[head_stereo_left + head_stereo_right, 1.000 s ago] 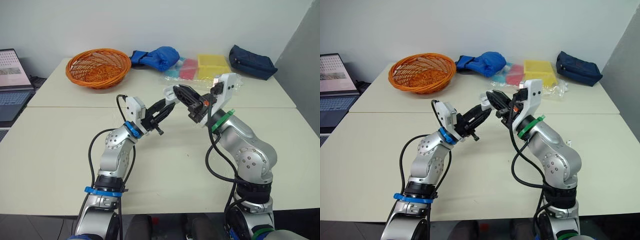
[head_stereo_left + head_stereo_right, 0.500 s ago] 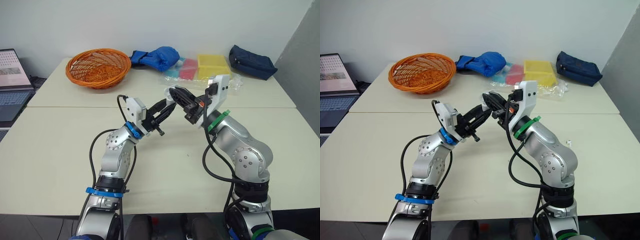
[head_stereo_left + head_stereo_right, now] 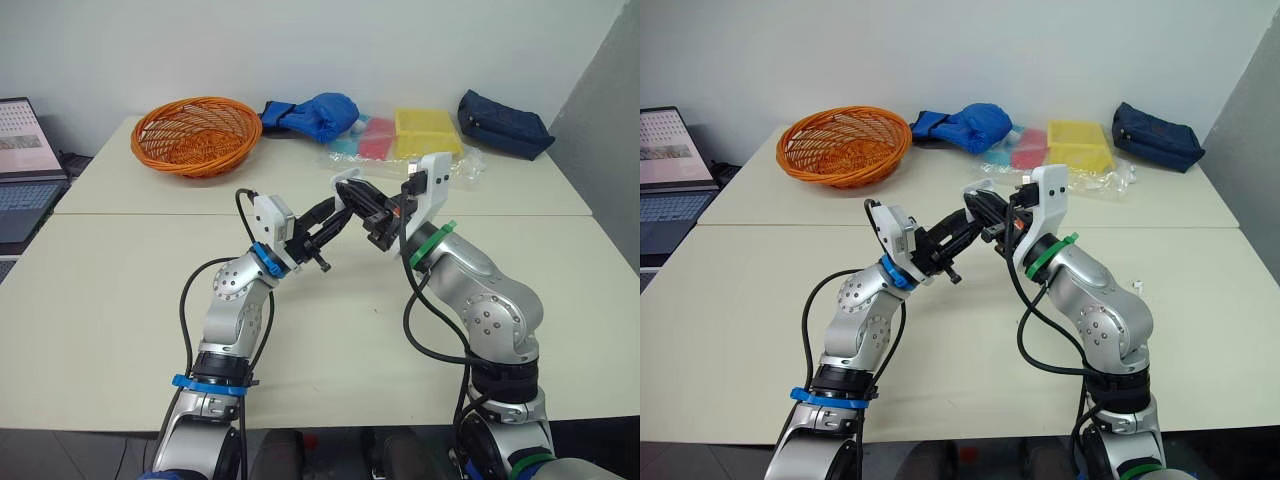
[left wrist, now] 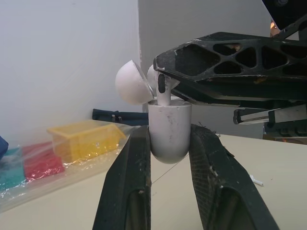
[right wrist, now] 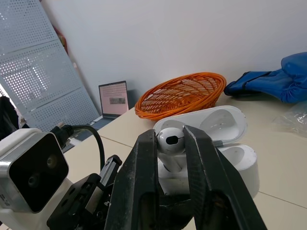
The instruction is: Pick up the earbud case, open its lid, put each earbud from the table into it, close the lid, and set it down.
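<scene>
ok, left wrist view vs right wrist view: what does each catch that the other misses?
Left wrist view adds the yellow box and navy pouch, plus the left gripper clamping the earbud case. Right wrist view adds the orange basket, laptop and blue bag. Both share the case with its lid open and the right gripper holding an earbud at its opening.

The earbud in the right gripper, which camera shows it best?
The right wrist view: the earbud sits large between the fingers of the right gripper, stem down at the open earbud case. The left wrist view shows it partly behind a finger, above the left gripper. In the eye views it is too small to tell.
</scene>
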### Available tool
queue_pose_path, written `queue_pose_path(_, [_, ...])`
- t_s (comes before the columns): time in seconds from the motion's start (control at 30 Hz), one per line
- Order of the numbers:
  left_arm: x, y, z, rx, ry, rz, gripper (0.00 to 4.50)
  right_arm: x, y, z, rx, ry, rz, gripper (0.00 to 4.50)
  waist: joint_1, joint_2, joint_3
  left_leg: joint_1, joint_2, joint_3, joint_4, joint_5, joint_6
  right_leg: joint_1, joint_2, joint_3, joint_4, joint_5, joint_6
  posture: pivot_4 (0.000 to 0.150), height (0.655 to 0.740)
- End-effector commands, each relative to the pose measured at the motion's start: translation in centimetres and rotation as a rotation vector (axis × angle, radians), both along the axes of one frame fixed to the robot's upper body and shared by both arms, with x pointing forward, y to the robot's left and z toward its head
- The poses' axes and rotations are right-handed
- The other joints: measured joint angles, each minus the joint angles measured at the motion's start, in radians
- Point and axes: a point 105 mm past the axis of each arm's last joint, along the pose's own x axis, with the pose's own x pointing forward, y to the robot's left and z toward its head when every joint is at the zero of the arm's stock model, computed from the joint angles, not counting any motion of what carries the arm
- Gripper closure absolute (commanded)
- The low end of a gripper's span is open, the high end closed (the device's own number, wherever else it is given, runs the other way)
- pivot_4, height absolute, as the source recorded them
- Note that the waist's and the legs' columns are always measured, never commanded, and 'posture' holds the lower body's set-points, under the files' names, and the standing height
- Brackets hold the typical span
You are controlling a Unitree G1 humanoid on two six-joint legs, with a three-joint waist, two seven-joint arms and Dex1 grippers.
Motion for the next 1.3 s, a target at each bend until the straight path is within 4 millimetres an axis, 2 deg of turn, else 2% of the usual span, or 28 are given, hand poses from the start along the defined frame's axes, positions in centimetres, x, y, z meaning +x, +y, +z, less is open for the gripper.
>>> queue_pose_path(0.03, [-0.7,-0.5,1.7,-0.021,-0.068,-0.015,3.74,-0.2,0.0,0.5,-0.002,-0.029,0.000,4.11,0.000,0.000,0.000,0.000,0.000,0.000,0.000,0.000,0.000,0.000,0.000,0.000,0.000,0.000,0.000,0.150,0.7400])
queue_pose_path(0.13, [-0.8,-0.5,1.8,-0.023,-0.068,-0.015,3.74,0.0,-0.1,0.5,-0.003,-0.030,-0.008,4.11,0.000,0.000,0.000,0.000,0.000,0.000,0.000,0.000,0.000,0.000,0.000,0.000,0.000,0.000,0.000,0.150,0.7400])
queue_pose_path(0.27, [-0.9,-0.6,2.0,-0.026,-0.065,-0.019,3.74,0.1,-0.2,0.6,-0.010,-0.040,-0.015,2.76,0.000,0.000,0.000,0.000,0.000,0.000,0.000,0.000,0.000,0.000,0.000,0.000,-0.001,0.000,0.000,0.150,0.7400])
queue_pose_path(0.57, [-0.8,-0.7,1.9,-0.024,-0.058,-0.025,3.74,-0.3,-0.4,1.5,0.020,-0.081,-0.001,2.76,0.000,0.000,0.000,-0.001,0.000,0.000,-0.001,0.000,0.000,0.000,0.000,0.000,-0.002,0.000,0.000,0.150,0.7400])
queue_pose_path(0.67, [-0.8,-0.6,1.7,-0.022,-0.053,-0.023,3.74,-2.7,-0.2,3.2,0.024,-0.194,0.134,2.76,0.000,0.000,0.000,-0.001,0.000,0.000,-0.001,0.000,0.000,0.000,0.000,0.000,-0.002,0.000,0.000,0.150,0.7400])
queue_pose_path(0.73, [-0.8,-0.4,1.6,-0.021,-0.047,-0.018,3.74,-3.8,-1.4,4.2,0.011,-0.223,0.176,2.76,0.001,0.000,0.000,-0.001,0.000,0.000,-0.001,0.000,0.000,0.000,0.000,0.000,-0.003,0.000,0.000,0.150,0.7400])
queue_pose_path(0.87, [-0.6,0.0,1.4,-0.014,-0.047,-0.018,3.74,-4.9,-5.2,5.2,-0.131,-0.227,0.194,2.76,0.003,0.000,0.001,-0.003,0.000,-0.001,-0.001,0.000,0.000,0.000,-0.002,-0.001,-0.005,0.000,0.000,0.150,0.7400])
queue_pose_path(1.03, [-0.4,0.2,1.3,-0.009,-0.052,-0.017,3.74,-3.8,-10.5,3.4,-0.295,-0.121,0.060,2.76,0.003,0.000,0.001,-0.003,-0.001,-0.001,-0.003,0.000,0.000,0.001,-0.003,0.000,-0.009,0.000,0.000,0.150,0.7400])
queue_pose_path(1.13, [-0.3,0.1,1.3,-0.012,-0.051,-0.015,3.74,-2.2,-17.1,-1.1,-0.446,0.017,-0.166,2.76,0.006,-0.001,0.000,-0.004,-0.001,-0.002,-0.006,0.000,0.000,0.001,-0.001,0.000,-0.013,0.000,0.000,0.150,0.7400])
queue_pose_path(1.2, [-0.4,0.1,1.2,-0.013,-0.050,-0.016,3.74,-1.9,-20.0,-3.3,-0.500,0.078,-0.267,2.76,0.007,-0.001,0.000,-0.004,-0.001,-0.002,-0.008,0.000,0.000,0.002,-0.002,0.000,-0.015,0.000,0.000,0.150,0.7400])
queue_pose_path(1.3, [-0.5,0.0,1.0,-0.011,-0.047,-0.020,3.74,-1.6,-24.0,-7.6,-0.678,0.220,-0.435,1.88,0.004,0.000,0.000,-0.005,-0.003,0.001,-0.008,0.000,0.000,0.000,-0.002,0.000,-0.015,0.000,0.002,0.150,0.7400])
